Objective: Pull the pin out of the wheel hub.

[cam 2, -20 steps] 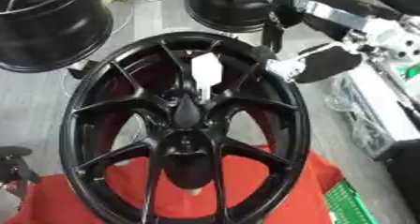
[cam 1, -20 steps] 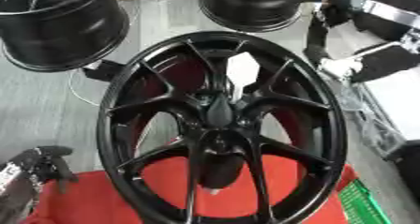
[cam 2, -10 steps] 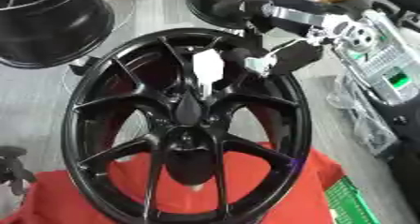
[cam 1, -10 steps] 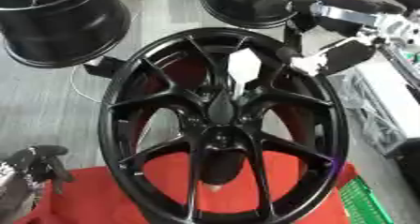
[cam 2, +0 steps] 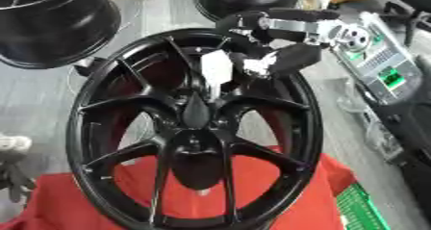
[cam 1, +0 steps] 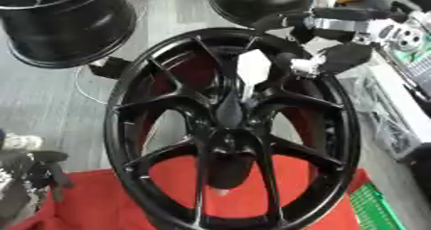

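A black spoked wheel hub [cam 1: 118, 128] lies on a red cloth [cam 1: 84, 200], filling the middle of both views. A white pin [cam 2: 215, 69] stands up from the spokes just above the hub's centre. My right hand [cam 2: 285, 57] reaches in from the upper right. It hovers over the hub's upper right rim with its fingers spread, and a black fingertip [cam 2: 252, 65] is right beside the pin. Nothing is held in it. At the lower left edge my left hand [cam 1: 38, 169] rests idle with relaxed fingers, away from the hub.
Two more black wheels stand behind, one at the top left [cam 1: 63, 22] and one at the top centre [cam 1: 261, 0]. My grey right arm with a green panel [cam 2: 379, 65] lines the right side. A green crate [cam 1: 374, 210] sits at the lower right.
My right hand has come in from the upper right, leftward and down, until its fingertip is next to the white pin. The pin and the left hand have stayed put.
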